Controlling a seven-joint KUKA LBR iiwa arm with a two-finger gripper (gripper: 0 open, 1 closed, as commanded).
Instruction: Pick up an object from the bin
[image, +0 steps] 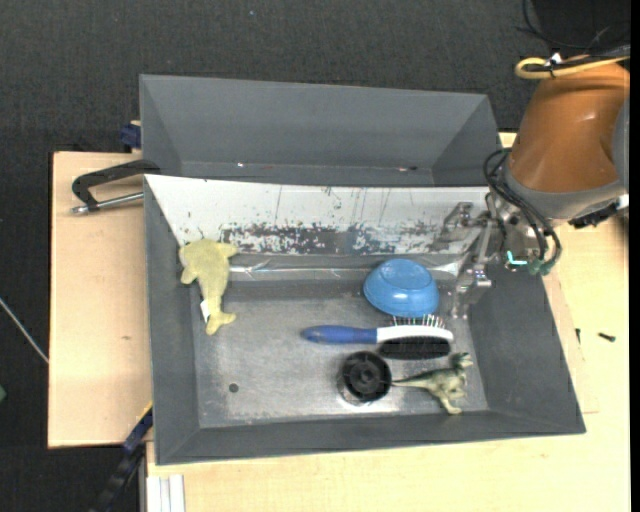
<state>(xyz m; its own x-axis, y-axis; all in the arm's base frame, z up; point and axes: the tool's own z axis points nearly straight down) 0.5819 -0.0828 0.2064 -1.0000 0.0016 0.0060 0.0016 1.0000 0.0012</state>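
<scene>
— Find the pincer (467, 290) right of centre in the frame, down inside the grey bin (300, 120), close to its right wall. Hangs below the arm's orange cover (572, 128) at upper right.

— Wide or narrow?

— Cannot tell. Too tangled with the metal around it to judge.

— Nearest to it?

— A blue bowl (400, 286), just left of the pincer, near the foot of the bin's back wall. Possibly touching it, but hard to say from this angle.

— And lower down?

— A brush (385, 340), blue handle pointing left, black head with white bristles, lying just below the bowl. Under that, a black round disc (364, 375), with a greenish toy dinosaur (445, 383) just beside it on the right, at the lower right of the bin floor.

— Anything over on the left?

— A pale yellow soft toy (207, 275), well apart from the rest, at the upper left of the bin floor.
</scene>
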